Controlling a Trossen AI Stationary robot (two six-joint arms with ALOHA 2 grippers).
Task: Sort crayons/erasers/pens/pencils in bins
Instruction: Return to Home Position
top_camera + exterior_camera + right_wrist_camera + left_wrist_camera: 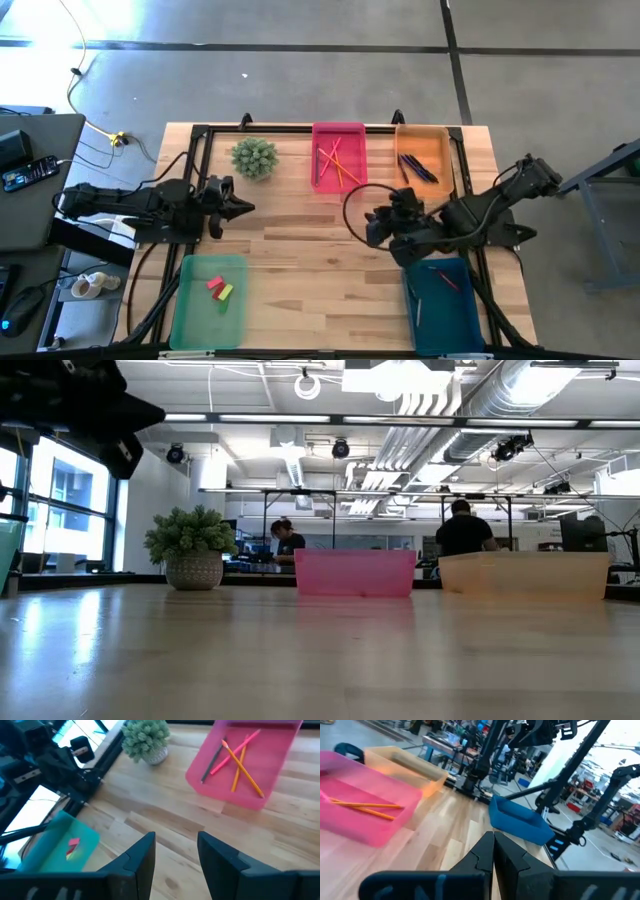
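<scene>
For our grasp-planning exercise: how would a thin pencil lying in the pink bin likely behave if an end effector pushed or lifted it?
The pencils look long, thin and straight: probably stiff and light. They lie crossed in the pink bin, so pushing one would likely shift others. On that smooth floor one may roll.

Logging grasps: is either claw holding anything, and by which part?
Nothing is held. The left claw is shut on nothing; the right claw is open and empty.

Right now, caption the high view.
Pencils in the pink bin, erasers in the green bin; left gripper and right gripper hover empty.
</scene>
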